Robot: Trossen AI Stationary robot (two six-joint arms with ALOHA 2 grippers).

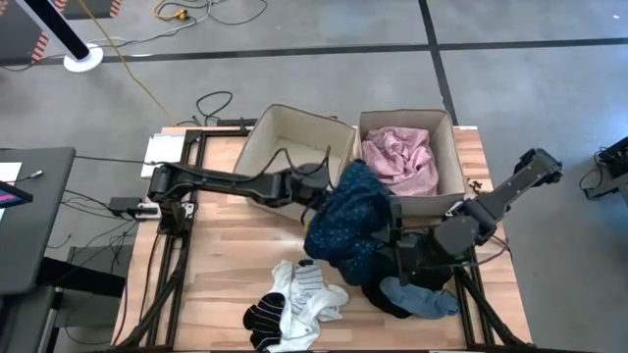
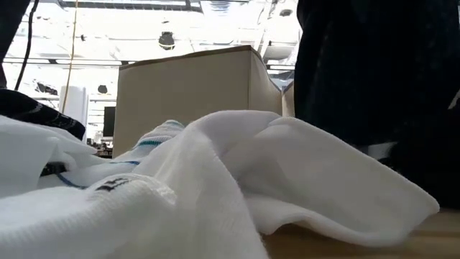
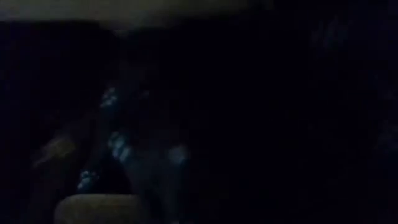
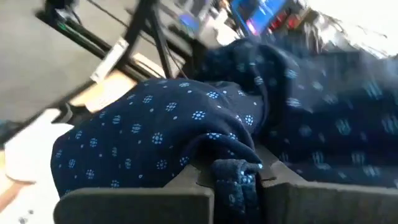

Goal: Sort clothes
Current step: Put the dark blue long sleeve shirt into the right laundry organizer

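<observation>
A dark blue dotted garment [image 1: 348,221] hangs bunched above the table's middle, between my two grippers. My left gripper [image 1: 334,196] reaches in from the table's left, its tips buried in the garment's upper part; its wrist view shows only dark cloth. My right gripper [image 4: 233,180] is shut on a fold of the same garment [image 4: 161,124], at its right side [image 1: 397,235]. A pink top [image 1: 400,157] lies in the right beige bin [image 1: 451,147]. White and striped socks [image 1: 294,304] lie near the front edge. My left gripper is shut in the garment's upper left part [image 1: 341,191], coming level from the table's left. The cloth itself hides the place of contact. The garment hangs below and beside it. My right gripper pinches a bunched fold of the dotted cloth [image 4: 231,165] between its two fingers, from the table's right, slanting slightly down. The fold droops over the fingers, and the rest of the cloth runs off toward the left arm.
The left beige bin [image 1: 294,142] stands beside the right one at the table's far edge. A light blue piece [image 1: 422,299] lies on a black piece [image 1: 388,294] at the front right. In the low view the socks [image 2: 215,187] fill the foreground.
</observation>
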